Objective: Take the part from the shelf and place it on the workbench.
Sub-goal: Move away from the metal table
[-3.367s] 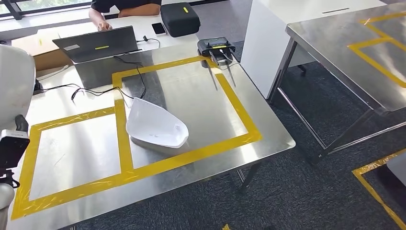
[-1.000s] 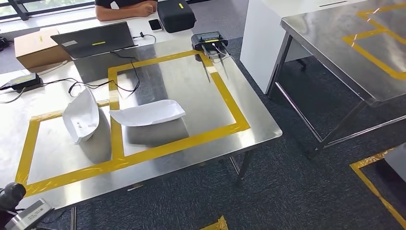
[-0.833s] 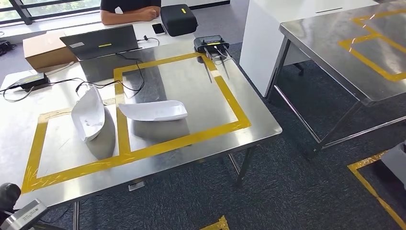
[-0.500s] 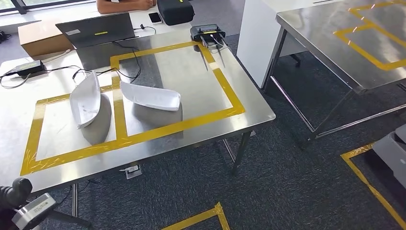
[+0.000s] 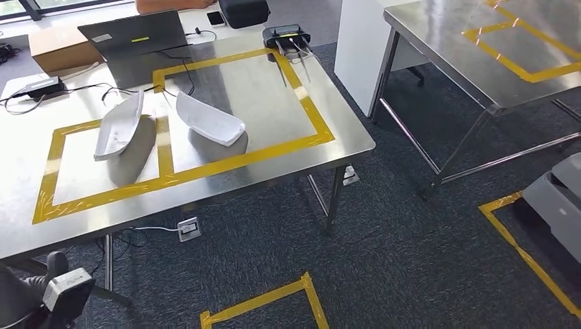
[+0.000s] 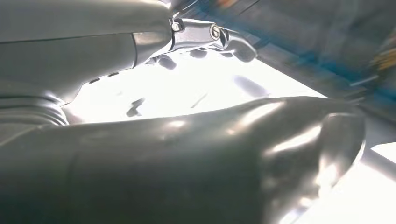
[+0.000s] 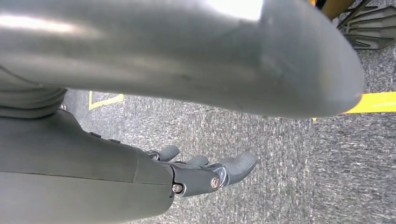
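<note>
Camera pulled back from the workbench [image 5: 205, 199]; two white parts [image 5: 209, 118] and [image 5: 118, 125] lie in its yellow squares.
Right hand [image 7: 205, 172] hangs over carpet [image 7: 280, 154], fingers apart, empty; left hand [image 6: 205, 35] blurred, grip unclear; parts well away from both.
</note>
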{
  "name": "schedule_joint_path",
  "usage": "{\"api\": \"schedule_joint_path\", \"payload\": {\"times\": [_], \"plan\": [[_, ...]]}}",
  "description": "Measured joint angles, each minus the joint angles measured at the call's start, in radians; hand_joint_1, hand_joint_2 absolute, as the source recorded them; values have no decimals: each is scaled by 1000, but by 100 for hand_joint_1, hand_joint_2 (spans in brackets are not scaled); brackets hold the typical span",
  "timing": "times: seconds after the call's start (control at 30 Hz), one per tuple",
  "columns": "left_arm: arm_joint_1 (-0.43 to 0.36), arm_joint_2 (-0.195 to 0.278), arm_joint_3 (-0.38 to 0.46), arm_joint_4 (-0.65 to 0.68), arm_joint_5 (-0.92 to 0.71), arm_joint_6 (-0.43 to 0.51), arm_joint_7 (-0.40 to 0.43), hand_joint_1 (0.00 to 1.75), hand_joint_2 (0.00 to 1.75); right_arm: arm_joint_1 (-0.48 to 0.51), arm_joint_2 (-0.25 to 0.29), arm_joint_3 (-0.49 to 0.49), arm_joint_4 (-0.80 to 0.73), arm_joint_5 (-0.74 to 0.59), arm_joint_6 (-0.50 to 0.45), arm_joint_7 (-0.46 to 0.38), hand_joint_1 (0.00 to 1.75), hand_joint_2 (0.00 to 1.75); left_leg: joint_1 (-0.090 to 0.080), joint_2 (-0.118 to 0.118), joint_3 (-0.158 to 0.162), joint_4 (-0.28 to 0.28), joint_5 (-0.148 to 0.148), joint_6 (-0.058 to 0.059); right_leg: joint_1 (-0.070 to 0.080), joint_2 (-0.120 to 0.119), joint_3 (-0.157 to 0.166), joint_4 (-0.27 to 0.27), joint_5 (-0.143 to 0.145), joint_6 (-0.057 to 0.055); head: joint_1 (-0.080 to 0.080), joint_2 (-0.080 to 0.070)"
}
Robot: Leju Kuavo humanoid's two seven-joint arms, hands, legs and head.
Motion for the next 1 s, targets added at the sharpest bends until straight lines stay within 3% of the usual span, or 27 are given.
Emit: {"api": "schedule_joint_path", "payload": {"times": [0.07, 0.13, 0.17, 0.2, 0.27, 0.3, 0.33, 0.37, 0.4, 0.43, 0.47, 0.53, 0.6, 0.67, 0.73, 0.8, 0.87, 0.93, 1.0], "plan": [[0, -7, 35, 125, 17, -1, -1, 0, 0, -1, 3, 4, 0, 22, 3, -3, 0, 0, -8, 1, 27, -56, -10, 10, -3, -1, -1, -6, 19, 13, -3, 0], [-4, -18, 76, 240, 22, 0, -13, 0, 0, -1, 2, 11, 0, 37, 8, -3, 0, 0, -6, 3, 13, -62, 11, 23, -6, 0, -5, -7, 23, 27, -6, 0], [-10, -22, 95, 294, 21, 0, -15, 0, 0, 0, 2, 15, 0, 41, 8, -4, 0, 0, -3, 4, 2, -64, 24, 31, -6, 2, -13, 8, 0, 33, -5, 0], [-23, -25, 116, 361, 20, -1, -15, 0, 0, 0, 2, 17, 0, 42, 6, -5, 0, 0, 0, 5, -12, -66, 38, 37, -7, 3, -25, 41, -42, 38, -3, 0], [-58, -20, 173, 550, 31, -28, 16, 0, 0, -6, 2, 20, 0, 41, 0, -10, 0, 0, 0, 6, -42, -65, 63, 43, -8, 5, -52, 155, -147, 46, 0, 0], [-70, -14, 205, 660, 38, -61, 60, 0, 0, -9, 0, 20, 0, 41, -3, -10, 0, 0, 0, 9, -57, -63, 75, 41, -9, 6, -59, 213, -176, 50, 1, 0], [-76, -7, 233, 766, 38, -109, 129, 0, 0, -13, -1, 20, 0, 44, -4, -8, 0, 0, 1, 13, -72, -58, 85, 40, -10, 6, -57, 253, -179, 53, 1, 0], [-75, 1, 252, 865, 28, -176, 232, 0, 0, -15, -4, 23, 0, 50, -4, -2, 0, 0, 2, 18, -88, -52, 95, 36, -11, 6, -41, 265, -159, 56, 1, 0], [-70, 7, 264, 947, 10, -251, 355, 0, 0, -16, -6, 26, 0, 58, -2, 6, 0, 0, 4, 21, -105, -44, 103, 33, -14, 5, -7, 242, -128, 59, 2, 0], [-63, 13, 269, 1015, -1, -326, 478, 0, 0, -16, -9, 31, 0, 63, -2, 12, 0, 44, 7, 23, -123, -33, 110, 28, -16, 6, 41, 188, -109, 60, 2, 0], [-57, 17, 273, 1069, 3, -390, 586, 0, 0, -16, -12, 34, 0, 61, -4, 16, 0, 87, 8, 24, -140, -22, 116, 22, -16, 8, 93, 118, -109, 59, 2, 0], [-49, 15, 298, 1142, 58, -455, 698, 0, 0, -17, -16, 35, 0, 39, -10, 21, 0, 175, 10, 22, -160, -9, 129, 10, -11, 10, 154, 16, -138, 46, 4, 0], [-47, 7, 339, 1191, 101, -478, 722, 0, 0, -17, -20, 33, 0, 25, -15, 38, 0, 175, 12, 20, -166, -14, 147, -4, -6, 6, 152, -5, -141, 26, 4, 0], [-46, 5, 365, 1226, 98, -494, 718, 0, 0, -19, -22, 32, 0, 41, -17, 72, 0, 175, 15, 13, -175, -6, 131, -16, -7, -1, 138, -12, -119, 8, 3, 0], [-48, 4, 379, 1250, 101, -501, 699, 0, 0, -19, -22, 38, 0, 68, -18, 110, 0, 175, 18, 4, -196, 63, 41, -26, -11, -5, 114, -16, -92, -5, 2, 0], [-51, 2, 392, 1266, 109, -503, 669, 0, 0, -19, -22, 44, 0, 71, -31, 134, 0, 175, 18, 2, -215, 176, -49, -34, -10, -6, 84, -15, -67, -7, 3, 0], [-54, 2, 397, 1274, 108, -503, 650, 0, 0, -19, -22, 45, 0, 57, -48, 139, 0, 175, 18, 1, -220, 242, -76, -38, -10, -6, 66, -14, -52, -7, 3, 0], [-55, 2, 397, 1276, 106, -503, 645, 0, 0, -19, -22, 45, 0, 52, -54, 139, 0, 175, 18, 1, -218, 253, -73, -38, -10, -6, 61, -13, -48, -6, 3, 0], [-73, -3, 395, 1283, 62, -504, 605, 0, 0, -23, -19, 45, 0, 63, -68, 132, 0, 175, 15, -2, -87, 112, -48, -30, -9, -7, 25, -6, -17, 8, 3, 0]]}}
